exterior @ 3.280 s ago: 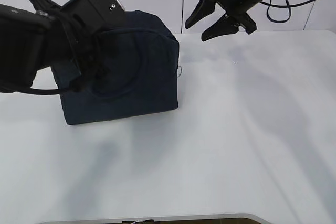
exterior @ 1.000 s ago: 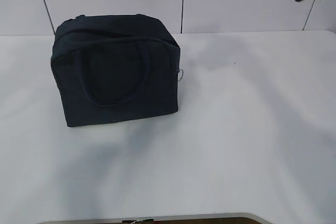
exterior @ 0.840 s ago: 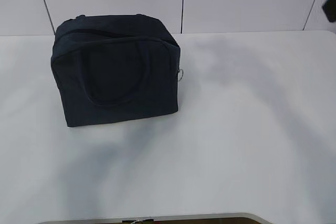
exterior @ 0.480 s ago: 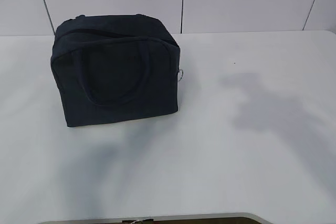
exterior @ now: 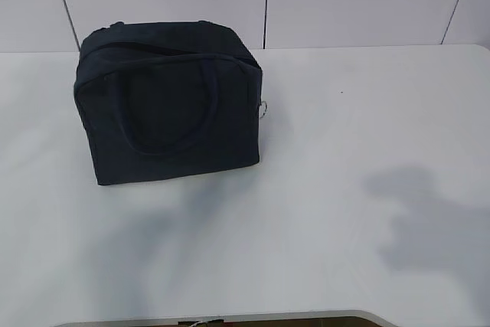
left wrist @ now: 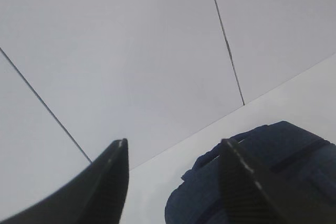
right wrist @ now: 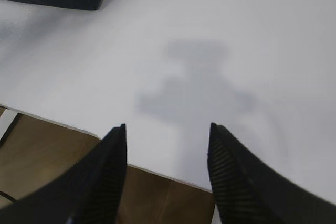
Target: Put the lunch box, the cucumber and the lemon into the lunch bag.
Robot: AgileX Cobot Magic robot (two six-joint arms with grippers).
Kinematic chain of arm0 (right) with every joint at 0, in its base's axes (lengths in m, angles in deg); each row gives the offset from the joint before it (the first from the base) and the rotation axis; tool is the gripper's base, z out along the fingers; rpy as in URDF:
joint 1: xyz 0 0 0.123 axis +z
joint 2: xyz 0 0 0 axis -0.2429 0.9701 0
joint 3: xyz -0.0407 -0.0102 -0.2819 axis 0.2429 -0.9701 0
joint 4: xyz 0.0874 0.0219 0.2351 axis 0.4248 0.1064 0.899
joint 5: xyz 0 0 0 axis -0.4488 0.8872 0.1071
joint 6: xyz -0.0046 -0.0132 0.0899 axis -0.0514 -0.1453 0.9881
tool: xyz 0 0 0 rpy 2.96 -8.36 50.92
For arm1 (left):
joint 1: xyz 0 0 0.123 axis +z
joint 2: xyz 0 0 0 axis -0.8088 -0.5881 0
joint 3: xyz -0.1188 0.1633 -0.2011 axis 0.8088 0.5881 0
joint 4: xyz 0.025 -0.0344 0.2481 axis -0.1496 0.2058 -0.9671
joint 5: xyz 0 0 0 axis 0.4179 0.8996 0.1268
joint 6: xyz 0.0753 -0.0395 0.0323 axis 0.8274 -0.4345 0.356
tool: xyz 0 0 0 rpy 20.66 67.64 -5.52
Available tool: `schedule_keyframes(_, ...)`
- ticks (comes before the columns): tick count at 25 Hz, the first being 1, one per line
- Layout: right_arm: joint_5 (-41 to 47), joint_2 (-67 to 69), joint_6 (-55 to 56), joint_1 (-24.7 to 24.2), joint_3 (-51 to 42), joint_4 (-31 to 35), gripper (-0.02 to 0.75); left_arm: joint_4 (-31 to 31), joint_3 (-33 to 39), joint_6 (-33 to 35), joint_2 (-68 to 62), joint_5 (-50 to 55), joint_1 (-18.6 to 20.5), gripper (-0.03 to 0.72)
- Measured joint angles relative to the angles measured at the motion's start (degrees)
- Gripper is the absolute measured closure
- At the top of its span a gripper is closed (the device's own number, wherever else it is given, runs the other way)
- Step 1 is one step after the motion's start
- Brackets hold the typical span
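- The left gripper (left wrist: 173, 182) shows only in its wrist view, its two dark fingers spread apart with nothing between them; it is raised and pointed toward the pale panelled wall (left wrist: 131, 51).
- Below and beyond its right finger, the top of the lunch bag (left wrist: 262, 177) is visible.
- The right gripper (right wrist: 167, 169) likewise shows only in its wrist view, fingers parted and empty, angled down over the near edge of the desk (right wrist: 220, 35), above its own shadow.
- In the exterior view only a dark sliver of the left arm is in frame, at the top left corner; shadows fall on the desk's near left and near right parts.
- The lunch bag (exterior: 172, 101) stands upright on the far left of the white desk (exterior: 344, 151), its handle flat against the front and a silver ring pull (exterior: 262, 109) at its right side.
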Motion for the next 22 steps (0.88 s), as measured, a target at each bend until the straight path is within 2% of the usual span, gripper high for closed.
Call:
schedule_keyframes(15, 4.15, -20.52, 2.53, 0.00, -10.45, -2.39, 0.330, 0.00, 0.00, 0.00, 0.00, -0.09, 0.00, 0.291)
schedule_keyframes(22, 5.90, -25.10, 5.30, 0.00, -11.69, -5.66, 0.330, 0.00, 0.00, 0.00, 0.00, -0.22, 0.00, 0.291)
